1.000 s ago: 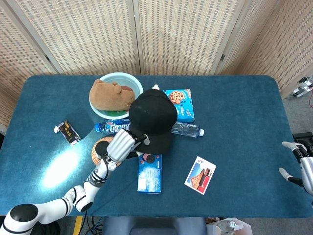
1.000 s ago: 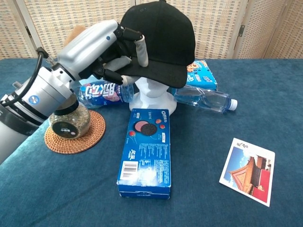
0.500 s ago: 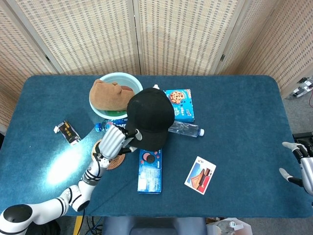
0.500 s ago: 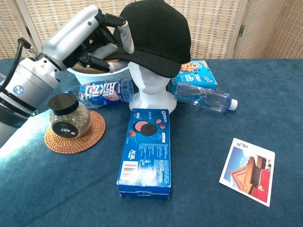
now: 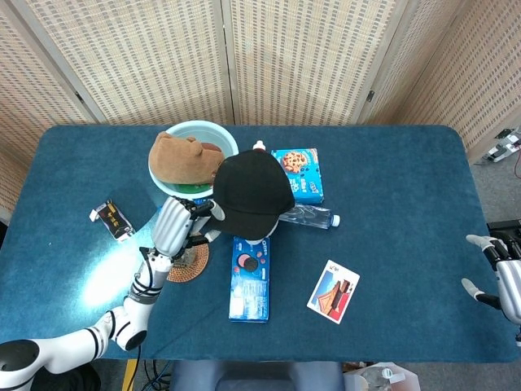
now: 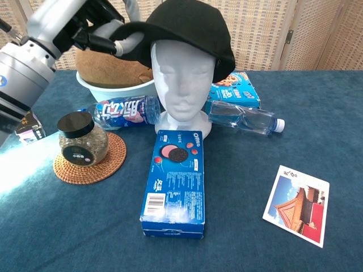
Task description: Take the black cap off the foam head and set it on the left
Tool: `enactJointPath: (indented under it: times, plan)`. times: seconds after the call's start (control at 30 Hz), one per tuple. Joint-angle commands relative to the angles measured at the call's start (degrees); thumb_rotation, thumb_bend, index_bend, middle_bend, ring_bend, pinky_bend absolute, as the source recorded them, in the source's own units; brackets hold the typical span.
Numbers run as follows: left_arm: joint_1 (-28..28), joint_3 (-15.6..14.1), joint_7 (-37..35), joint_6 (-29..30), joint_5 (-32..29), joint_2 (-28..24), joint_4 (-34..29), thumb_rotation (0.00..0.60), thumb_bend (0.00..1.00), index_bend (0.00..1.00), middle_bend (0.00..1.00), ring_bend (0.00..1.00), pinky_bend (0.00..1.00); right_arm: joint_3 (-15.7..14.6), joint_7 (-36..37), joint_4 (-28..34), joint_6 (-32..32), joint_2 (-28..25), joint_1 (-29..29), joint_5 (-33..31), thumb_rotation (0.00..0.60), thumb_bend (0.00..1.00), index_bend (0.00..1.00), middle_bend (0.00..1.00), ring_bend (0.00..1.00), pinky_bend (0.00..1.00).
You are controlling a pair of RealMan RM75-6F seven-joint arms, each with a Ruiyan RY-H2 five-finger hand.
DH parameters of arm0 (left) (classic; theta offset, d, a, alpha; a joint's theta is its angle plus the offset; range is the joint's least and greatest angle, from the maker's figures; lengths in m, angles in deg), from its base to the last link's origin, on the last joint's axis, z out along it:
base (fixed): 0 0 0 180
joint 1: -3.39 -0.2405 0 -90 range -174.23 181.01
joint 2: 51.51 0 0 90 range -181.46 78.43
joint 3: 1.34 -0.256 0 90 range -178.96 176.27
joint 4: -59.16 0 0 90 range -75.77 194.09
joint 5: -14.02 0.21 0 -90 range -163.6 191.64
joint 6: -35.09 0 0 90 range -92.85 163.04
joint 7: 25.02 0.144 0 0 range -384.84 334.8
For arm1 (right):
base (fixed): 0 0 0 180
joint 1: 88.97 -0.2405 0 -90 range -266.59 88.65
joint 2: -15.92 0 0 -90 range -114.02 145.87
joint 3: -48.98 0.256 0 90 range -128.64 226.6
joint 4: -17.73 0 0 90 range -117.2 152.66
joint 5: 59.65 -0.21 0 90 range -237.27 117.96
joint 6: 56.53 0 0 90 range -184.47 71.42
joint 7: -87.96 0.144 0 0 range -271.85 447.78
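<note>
The black cap (image 6: 187,25) is sitting tilted on the foam head (image 6: 182,85), its brim lifted clear of the face and raised toward the robot's left. The left hand (image 6: 93,25) is gripping the brim, with its fingers (image 6: 127,42) clamped on the brim's edge; the chest view shows this plainly, and the head view shows the same hand (image 5: 173,226) just beside the cap (image 5: 248,194). The foam head is standing upright on the blue bench (image 5: 391,179).

The right hand (image 5: 502,275) is resting at the bench's far right edge, well apart from everything, fingers spread and holding nothing.

A jar with a black lid (image 6: 82,139) is standing on a woven coaster (image 6: 91,161) beside the foam head. A blue-labelled bottle (image 6: 127,110) is lying behind the jar. A pale bowl (image 6: 116,85) is holding a brown plush item (image 6: 108,59). A blue cookie box (image 6: 176,181) is lying in front of the foam head, and a clear bottle (image 6: 244,119) and another blue box (image 6: 235,88) are lying at its other side. A picture card (image 6: 298,204) is lying near the right.
</note>
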Motion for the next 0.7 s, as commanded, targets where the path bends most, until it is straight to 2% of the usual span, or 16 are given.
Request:
enactJointPath:
  times: [0.03, 0.33, 0.7]
  plan:
    - [0.7, 1.5, 0.1, -0.2, -0.8, -0.8, -1.3, 0.6, 0.34, 0.66, 1.0, 1.0, 1.0, 0.0, 0.0, 0.0, 0.0, 0.0, 0.0, 0.0, 0.6, 0.18, 0.28, 0.31, 0.16, 0.22]
    - [2.3, 5.9, 1.3, -0.7, -3.7, -2.4, -3.2, 0.6, 0.34, 0.66, 1.0, 1.0, 1.0, 0.0, 0.4, -0.3, 0.1, 0.1, 0.1, -0.1, 0.6, 0.18, 0.28, 0.31, 0.16, 0.22]
    - [3.1, 9.6, 0.7, -1.6, -8.0, -3.4, -3.2, 0.6, 0.34, 0.65, 1.0, 1.0, 1.0, -0.1, 1.0, -0.7, 0.0, 0.2, 0.1, 0.1, 0.6, 0.18, 0.28, 0.31, 0.16, 0.22]
